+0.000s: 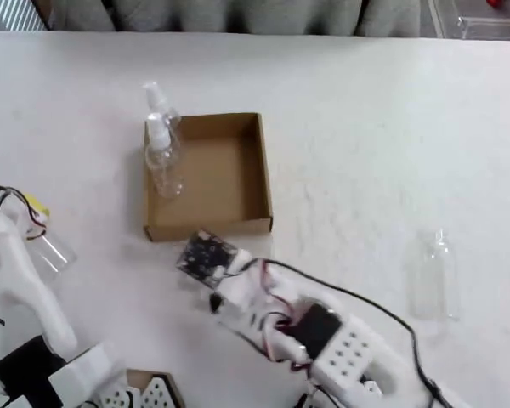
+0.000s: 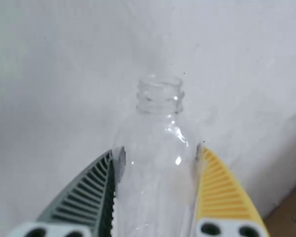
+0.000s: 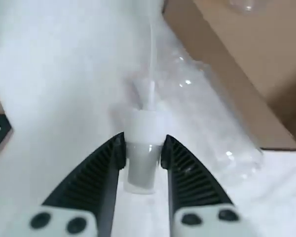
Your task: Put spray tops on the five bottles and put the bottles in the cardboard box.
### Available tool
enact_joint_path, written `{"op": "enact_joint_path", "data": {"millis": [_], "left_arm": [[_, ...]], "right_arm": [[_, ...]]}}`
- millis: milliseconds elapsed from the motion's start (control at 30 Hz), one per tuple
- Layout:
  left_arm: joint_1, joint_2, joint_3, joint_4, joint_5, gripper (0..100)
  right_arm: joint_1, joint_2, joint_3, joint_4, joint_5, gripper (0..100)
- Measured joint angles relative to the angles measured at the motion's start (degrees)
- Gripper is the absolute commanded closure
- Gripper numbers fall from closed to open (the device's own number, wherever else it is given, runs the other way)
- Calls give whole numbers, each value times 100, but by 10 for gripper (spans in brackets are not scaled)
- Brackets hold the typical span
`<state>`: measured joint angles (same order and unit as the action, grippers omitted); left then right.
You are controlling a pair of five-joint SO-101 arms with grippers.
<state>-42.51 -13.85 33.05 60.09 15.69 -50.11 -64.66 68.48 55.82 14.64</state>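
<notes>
The table [image 1: 365, 127] carries the cardboard box [image 1: 208, 228] near its middle. The first capped bottle [image 1: 163, 157] lies inside the box against its left wall. The second capped bottle [image 1: 157, 98] is at the far left corner; whether it is inside or just outside cannot be told. A bare bottle [image 1: 433, 272] lies well apart on the right of the table. In the right wrist view a further clear bottle [image 3: 222, 138] lies along the box's outer wall.

The left gripper [image 2: 159, 150] is clamped on the body of the open bottle [image 2: 158, 123], one finger on each side, below the shoulder. In the high view this bottle is near the table's left edge, in front of and left of the box. The right gripper [image 3: 143, 139] sits just in front of the box's near wall. It is closed on the spray top [image 3: 142, 126], gripping it at the collar.

Governing relation: the open bottle lies to the left of the right gripper, well apart.
- The bottle's long axis runs away from the left wrist, with the threaded neck [image 2: 159, 94] leading.
- The dip tube [image 3: 152, 54] runs away from the right wrist, toward the box.

The two axes therefore do not meet. The next move probably requires turning the tube tip to face the neck, aligning both axes and closing the gap. A misaligned tube is likely to catch on the neck rim.
</notes>
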Motion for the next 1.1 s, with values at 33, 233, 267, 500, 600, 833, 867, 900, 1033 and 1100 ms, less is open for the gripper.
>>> {"op": "enact_joint_path", "data": {"millis": [33, 233, 267, 500, 600, 833, 867, 900, 1033, 1100], "left_arm": [[0, 0, 0, 0, 0, 945], [0, 0, 0, 0, 0, 945], [0, 0, 0, 0, 0, 945], [0, 0, 26, 0, 0, 944], [0, 0, 70, -9, 0, 944], [0, 0, 70, -35, 0, 943], [0, 0, 70, -35, 0, 943], [0, 0, 70, -35, 0, 943], [0, 0, 70, -35, 0, 943], [0, 0, 70, -35, 0, 943]], "right_arm": [[229, -360, 0, 334, 132, 984], [1512, -1881, 0, 1732, 932, 984], [1758, -2031, 0, 1855, 1037, 984], [3314, -2127, 0, 2040, 1697, 984], [3956, -2154, 0, 2040, 2092, 984], [5029, -1451, 0, 2057, 3077, 984], [5160, -1231, 0, 2057, 3262, 984], [5292, -985, 0, 2057, 3429, 984], [5732, -44, 0, 1688, 4079, 984], [5925, 387, 0, 1371, 4352, 983]]}}
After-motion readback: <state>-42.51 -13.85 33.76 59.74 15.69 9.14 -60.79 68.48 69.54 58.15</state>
